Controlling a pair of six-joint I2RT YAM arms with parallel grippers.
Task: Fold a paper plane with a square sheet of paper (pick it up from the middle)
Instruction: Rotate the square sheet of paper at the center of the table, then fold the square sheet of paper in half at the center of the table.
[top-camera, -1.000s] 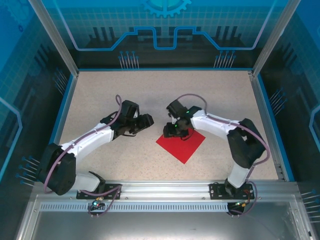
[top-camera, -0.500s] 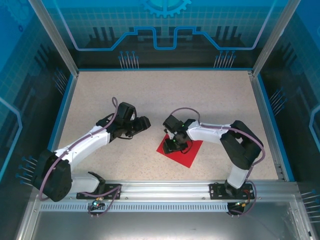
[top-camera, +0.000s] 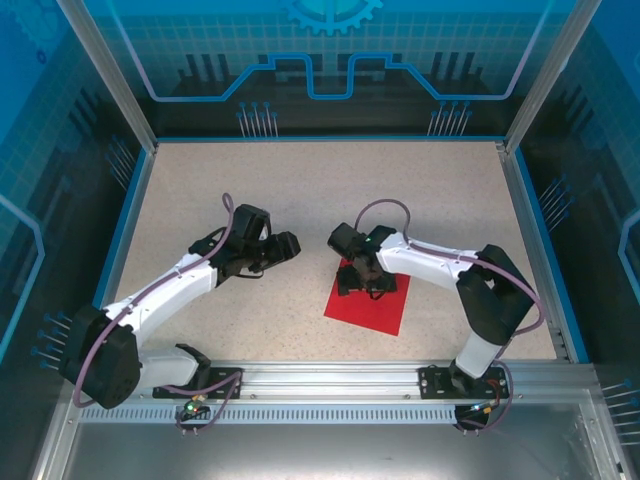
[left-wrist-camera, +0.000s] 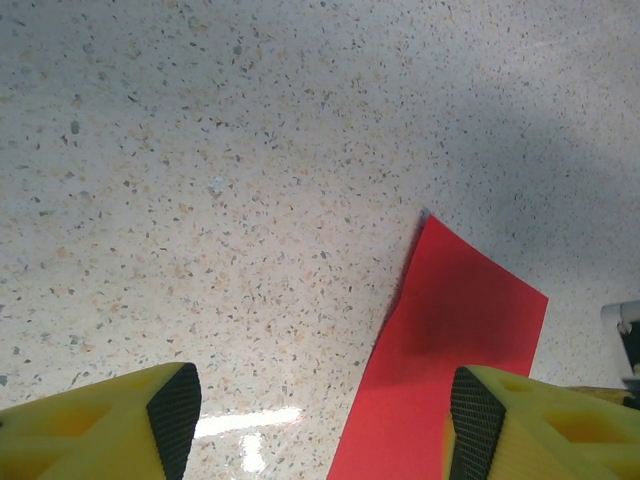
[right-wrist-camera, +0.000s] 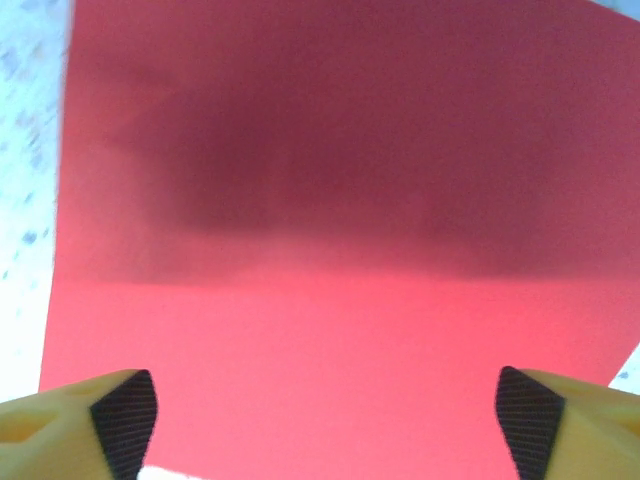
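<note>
A sheet of red paper (top-camera: 372, 303) lies flat on the speckled tabletop (top-camera: 300, 190), just right of centre in the lower half of the overhead view. The right fingers (top-camera: 356, 281) sit over its upper left part and stand wide apart, with the paper spread between and beyond them in the right wrist view (right-wrist-camera: 340, 250). The left fingers (top-camera: 284, 246) are left of the sheet, off it, also apart and holding nothing (left-wrist-camera: 175, 412). In the left wrist view, a corner of the paper (left-wrist-camera: 450, 330) lies at the lower right.

Sheet (top-camera: 369, 304) rotated, shifted; right gripper (right-wrist-camera: 325, 412) spread wide over it.
</note>
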